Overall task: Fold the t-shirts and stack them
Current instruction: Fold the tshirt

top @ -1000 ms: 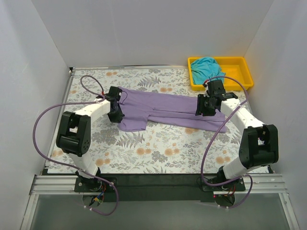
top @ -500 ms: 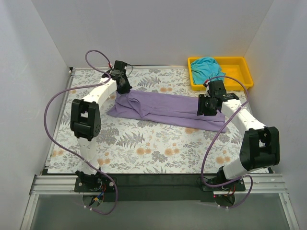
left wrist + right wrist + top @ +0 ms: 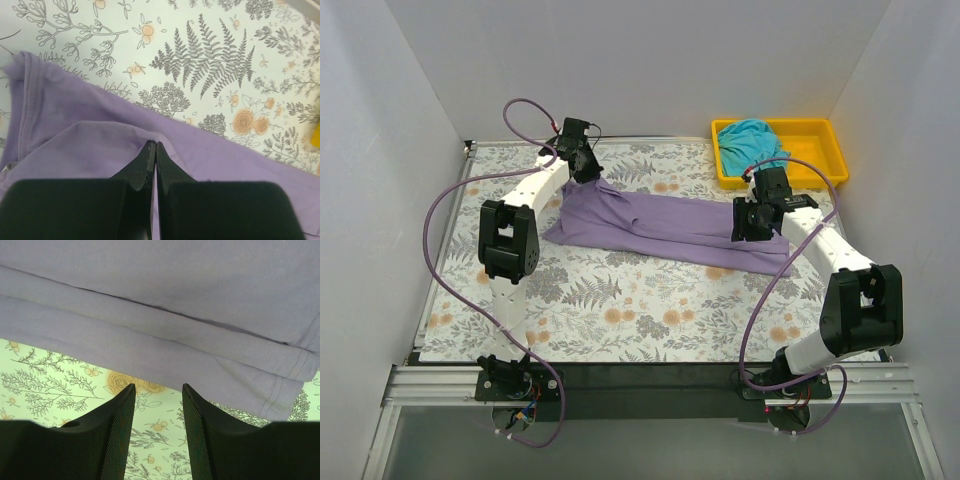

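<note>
The lavender t-shirt (image 3: 660, 220) lies folded lengthwise into a long band across the middle of the floral table. My left gripper (image 3: 587, 172) is at its far left corner, shut on a pinch of the purple cloth (image 3: 100, 145). My right gripper (image 3: 752, 225) is open and empty, hovering over the band's right end, with the folded hem (image 3: 210, 355) just beyond its fingertips (image 3: 122, 410). The teal t-shirt (image 3: 750, 140) lies crumpled in the yellow tray (image 3: 815, 150) at the back right.
White walls enclose the table on three sides. The yellow tray stands just behind my right arm. Purple cables loop over both arms. The floral tablecloth (image 3: 650, 310) shows bare in front of the shirt.
My left gripper has carried the shirt's left part from the near left up to the far edge, turning the sleeve over. The right gripper has stayed in place.
</note>
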Available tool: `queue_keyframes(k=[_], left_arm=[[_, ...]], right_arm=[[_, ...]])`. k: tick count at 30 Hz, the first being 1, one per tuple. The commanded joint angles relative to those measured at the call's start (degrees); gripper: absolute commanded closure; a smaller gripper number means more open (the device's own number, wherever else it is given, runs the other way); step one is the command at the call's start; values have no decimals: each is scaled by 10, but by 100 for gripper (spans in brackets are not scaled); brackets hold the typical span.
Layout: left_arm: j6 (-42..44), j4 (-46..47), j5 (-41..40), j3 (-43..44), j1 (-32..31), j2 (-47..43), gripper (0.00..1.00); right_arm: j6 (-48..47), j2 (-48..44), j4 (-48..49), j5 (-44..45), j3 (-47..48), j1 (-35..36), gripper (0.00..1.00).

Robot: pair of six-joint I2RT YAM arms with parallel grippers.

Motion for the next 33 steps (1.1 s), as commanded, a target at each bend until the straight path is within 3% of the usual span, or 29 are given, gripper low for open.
queue_keyframes(k=[1,16,19,20,21,23,27,33], left_arm=[[-21,30,5,19,4,-4,100],[-87,91,14,-47,15,-12,100],[-88,91,13,-65,19,-15,84],[-86,93,10,-71,21,-19,75],[-82,94,7,-83,21,-29,59],[-69,94,-3,-96,23,-43,52],[-44,93,-30,-153,24,-108,51],[-21,79,-88,-279,28,-186,57]], right_arm=[[-18,-6,24,1,5,2,58],[10,29,44,6,-46,7,60],[19,39,53,12,-59,7,60],[23,43,57,29,-64,6,61],[26,45,63,31,-67,7,61],[33,50,68,31,-68,7,62],[41,57,81,31,-65,7,62],[48,73,88,31,-59,7,63]])
